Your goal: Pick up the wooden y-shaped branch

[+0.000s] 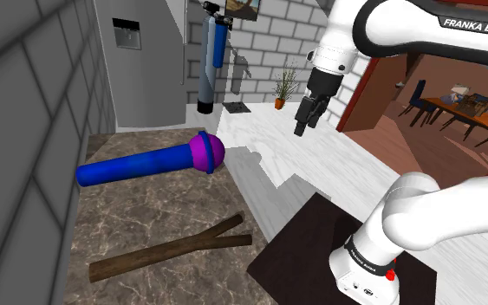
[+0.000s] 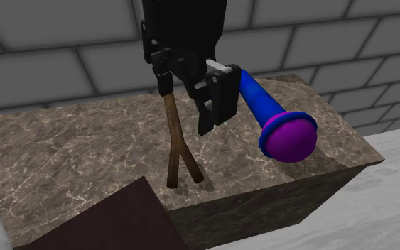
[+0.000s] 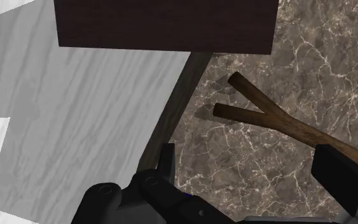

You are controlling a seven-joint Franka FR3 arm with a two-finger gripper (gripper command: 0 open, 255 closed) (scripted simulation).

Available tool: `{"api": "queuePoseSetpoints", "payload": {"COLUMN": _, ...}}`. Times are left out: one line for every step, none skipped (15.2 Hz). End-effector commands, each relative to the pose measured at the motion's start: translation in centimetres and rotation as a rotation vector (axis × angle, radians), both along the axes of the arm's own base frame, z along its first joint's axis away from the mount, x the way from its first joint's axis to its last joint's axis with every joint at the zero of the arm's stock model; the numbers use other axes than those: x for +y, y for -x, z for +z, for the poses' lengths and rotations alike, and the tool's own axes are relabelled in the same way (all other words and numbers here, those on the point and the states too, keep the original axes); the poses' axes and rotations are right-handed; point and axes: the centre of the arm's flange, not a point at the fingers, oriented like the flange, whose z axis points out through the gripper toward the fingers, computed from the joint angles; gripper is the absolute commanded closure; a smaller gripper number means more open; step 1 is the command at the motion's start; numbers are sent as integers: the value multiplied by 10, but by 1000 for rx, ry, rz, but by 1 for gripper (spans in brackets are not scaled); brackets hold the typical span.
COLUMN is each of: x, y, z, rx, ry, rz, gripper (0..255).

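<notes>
Open-fingered and holding nothing, my black two-fingered tool hangs well above the dark marbled stone tabletop. In the wrist view the tool shows its fingers standing apart with bare stone between them.

The brown wooden y-shaped branch lies flat on that tabletop, untouched. In the shoulder view it sits below and to the left of the tool. Its forked end lies just beside the dark brown box that carries my arm, and its single stem runs away towards that view's lower left. The blue cylinder with a purple bulb end lies apart from it, further along the tabletop.

Through the wrist view the branch runs on a slant. Its fork points towards the box and its stem passes behind one of my fingers. That axis lies closer to the line joining my fingers than across it. I judge I must turn the wrist until the fingers straddle the stem, shift over it, and descend.
</notes>
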Motion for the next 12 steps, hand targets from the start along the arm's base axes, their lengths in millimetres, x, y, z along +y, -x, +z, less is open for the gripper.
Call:
{"api": "queuePoseSetpoints", "payload": {"x": 0, "y": 0, "z": 0, "rx": 0, "ry": 0, "rz": 0, "gripper": 0}}
{"api": "queuePoseSetpoints", "payload": {"x": 6, "y": -6, "z": -10, "rx": -2, "ry": 1, "rz": 25, "gripper": 0}}
{"api": "queuePoseSetpoints", "payload": {"x": 13, "y": -13, "z": -20, "rx": -4, "ry": 3, "rz": 49, "gripper": 0}}
{"api": "queuePoseSetpoints", "payload": {"x": 19, "y": -19, "z": -30, "rx": -6, "ry": 4, "rz": 74, "gripper": 0}}
{"api": "queuePoseSetpoints", "payload": {"x": 26, "y": -24, "z": -40, "rx": -9, "ry": 5, "rz": 99, "gripper": 0}}
{"api": "queuePoseSetpoints", "payload": {"x": 33, "y": -30, "z": -49, "rx": -11, "ry": 7, "rz": 124, "gripper": 0}}
{"api": "queuePoseSetpoints", "payload": {"x": 39, "y": -36, "z": -59, "rx": -13, "ry": 8, "rz": 148, "gripper": 0}}
{"api": "queuePoseSetpoints", "payload": {"x": 46, "y": -41, "z": -69, "rx": -15, "ry": 9, "rz": 173, "gripper": 0}}
{"api": "queuePoseSetpoints", "payload": {"x": 54, "y": -47, "z": -79, "rx": -17, "ry": 10, "rz": 198, "gripper": 0}}
{"api": "queuePoseSetpoints", "payload": {"x": 61, "y": -52, "z": -89, "rx": -19, "ry": 12, "rz": 222, "gripper": 0}}
{"api": "queuePoseSetpoints", "payload": {"x": 68, "y": -57, "z": -99, "rx": -21, "ry": 13, "rz": 247, "gripper": 0}}
{"api": "queuePoseSetpoints", "payload": {"x": 76, "y": -62, "z": -109, "rx": -24, "ry": 14, "rz": 272, "gripper": 0}}
